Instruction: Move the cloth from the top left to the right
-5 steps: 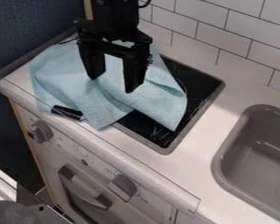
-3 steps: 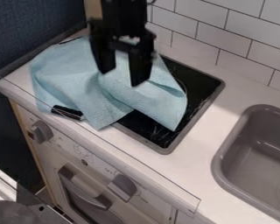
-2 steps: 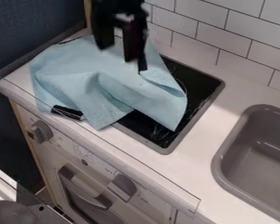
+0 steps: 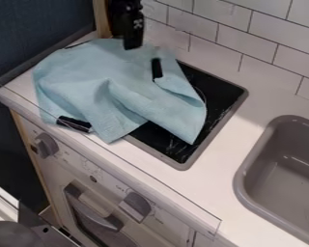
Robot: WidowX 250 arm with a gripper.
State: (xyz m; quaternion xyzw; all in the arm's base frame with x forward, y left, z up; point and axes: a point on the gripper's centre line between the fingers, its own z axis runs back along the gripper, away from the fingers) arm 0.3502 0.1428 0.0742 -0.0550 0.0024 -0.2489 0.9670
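Note:
The black gripper (image 4: 127, 28) is at the top of the camera view, left of the middle, over the back edge of the cloth. The light blue cloth (image 4: 86, 77) lies rumpled across the left part of the black stovetop (image 4: 220, 94) and the counter around it, with raised folds near its middle. One corner reaches right over the stovetop, and another hangs down at the counter's front edge. A small black piece (image 4: 157, 68) shows at the cloth's back right part.
A grey sink (image 4: 247, 169) is set into the pale counter (image 4: 202, 176) at the right. White wall tiles (image 4: 250, 41) run behind. Along the front are the stove knobs (image 4: 135, 206) and a black piece (image 4: 74, 124) at the cloth's lower left edge.
The gripper has moved up and back from above the cloth's middle to the top edge of the view. The cloth has stayed in place, with more of its back part uncovered.

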